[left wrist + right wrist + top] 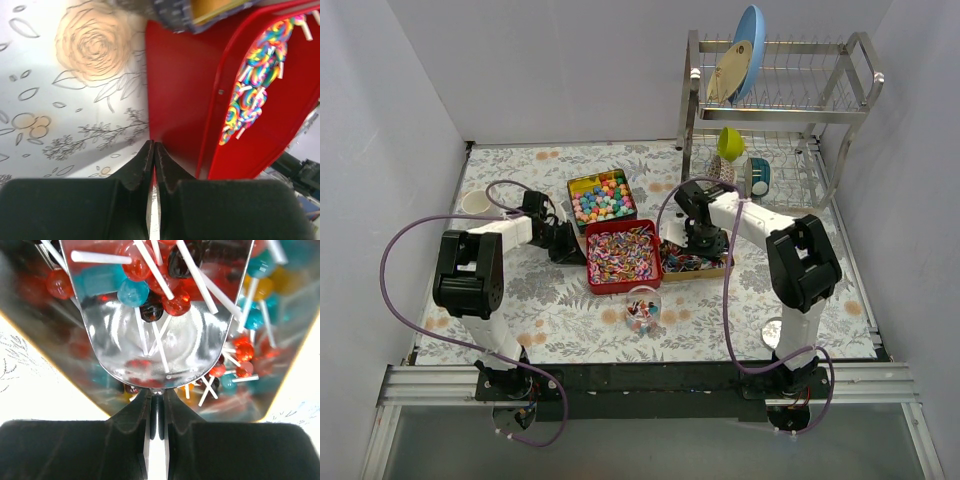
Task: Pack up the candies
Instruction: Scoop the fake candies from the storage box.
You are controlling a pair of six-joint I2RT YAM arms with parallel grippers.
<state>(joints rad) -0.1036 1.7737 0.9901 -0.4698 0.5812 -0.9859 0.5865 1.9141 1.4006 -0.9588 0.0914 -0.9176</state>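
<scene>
Firmly, right end effector [156, 392] grips scoop [167, 356] — candies [176, 302] inside.

Three open tins sit clustered mid-table [560, 320]. The back tin [570, 200] is rear-left with ball sweets [601, 199] in it. The middle tin [625, 289], just in front and to the right of it, has swirl lollipops [620, 252] in it. The right tin [705, 273] is just beside the middle tin's right side and holds stick lollipops [250, 315]. A glass cup [629, 305] stands in front of the middle tin, apart from it, with loose sweets [642, 315] inside.

The dish rack [840, 110] is at the back right corner with plates [740, 60] standing on its upper tier. A small cup [475, 203] is far left, well apart from the tins.

The left gripper [565, 245] is on the table just left of the middle tin. The right gripper [695, 245] is over the right tin, clamped on a scoop [160, 350] that dips into the stick lollipops.
</scene>
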